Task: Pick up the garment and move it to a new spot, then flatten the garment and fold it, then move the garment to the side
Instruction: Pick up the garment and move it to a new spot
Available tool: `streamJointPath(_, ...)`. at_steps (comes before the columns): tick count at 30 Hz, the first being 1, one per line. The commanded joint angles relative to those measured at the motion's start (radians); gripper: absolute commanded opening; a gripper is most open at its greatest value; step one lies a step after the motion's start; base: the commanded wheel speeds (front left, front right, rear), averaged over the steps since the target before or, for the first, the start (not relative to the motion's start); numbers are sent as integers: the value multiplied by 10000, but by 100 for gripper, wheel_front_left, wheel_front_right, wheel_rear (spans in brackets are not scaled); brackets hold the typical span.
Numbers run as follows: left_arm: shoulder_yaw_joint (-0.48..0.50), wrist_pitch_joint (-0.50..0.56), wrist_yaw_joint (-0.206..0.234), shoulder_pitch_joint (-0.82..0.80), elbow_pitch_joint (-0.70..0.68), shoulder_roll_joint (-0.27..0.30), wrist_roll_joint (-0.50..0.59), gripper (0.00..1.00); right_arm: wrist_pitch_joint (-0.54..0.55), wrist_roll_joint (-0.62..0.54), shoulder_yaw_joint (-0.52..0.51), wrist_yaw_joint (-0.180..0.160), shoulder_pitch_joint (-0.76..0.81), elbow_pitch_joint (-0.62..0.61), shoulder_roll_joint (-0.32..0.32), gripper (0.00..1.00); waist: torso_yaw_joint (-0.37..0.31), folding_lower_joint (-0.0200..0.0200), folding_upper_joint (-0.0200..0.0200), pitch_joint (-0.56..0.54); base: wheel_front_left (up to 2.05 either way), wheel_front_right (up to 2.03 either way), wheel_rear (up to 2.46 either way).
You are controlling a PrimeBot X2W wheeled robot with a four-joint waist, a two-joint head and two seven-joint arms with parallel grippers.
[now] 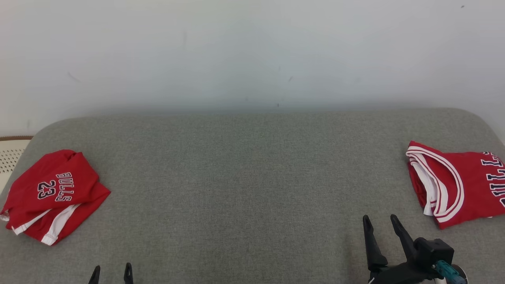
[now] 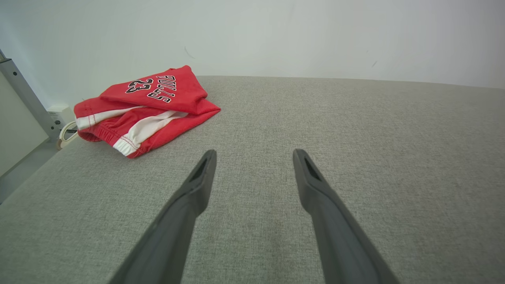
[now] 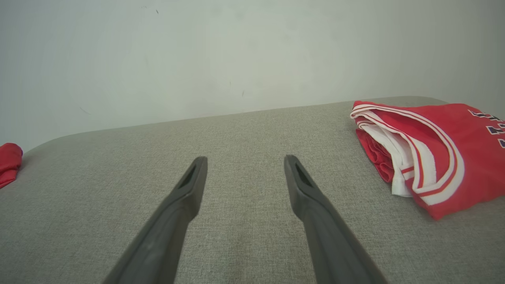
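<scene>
The left gripper is held with its two dark fingers spread wide and nothing between them, low over the grey cushion. The right gripper is likewise parted and empty, and no cloth is touched by either.

Just beyond the right gripper, toward the cushion's right edge, a red jersey is seen lying in a loose fold, its white-banded armhole turned toward the middle. Well apart from it, at the far left edge, red shorts lettered BULLS 23 are bundled in a rough fold.

Which of the two is the garment in hand cannot be told for certain; the jersey is judged the likelier, being nearest an open gripper. Either piece is judged light, thin and limp, likely to sag and unfold once lifted, and somewhat slick. A pinch is best taken on a banded edge, where the layers are thick, with several layers gathered together.
</scene>
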Motion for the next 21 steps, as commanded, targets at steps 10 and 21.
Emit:
streamJointPath(10, 109, -31, 48, -70, 37, 30, -129, 100, -2, 71, 41, 3, 75, -40, -81, 100, 41, 0, 0, 105, 0, 0, 0)
streamJointPath(21, 201, -31, 260, -77, -25, 6, -35, 100, -3, 102, 346, 3, -21, -26, 18, 100, 765, 0, 0, 275, 0, 0, 0)
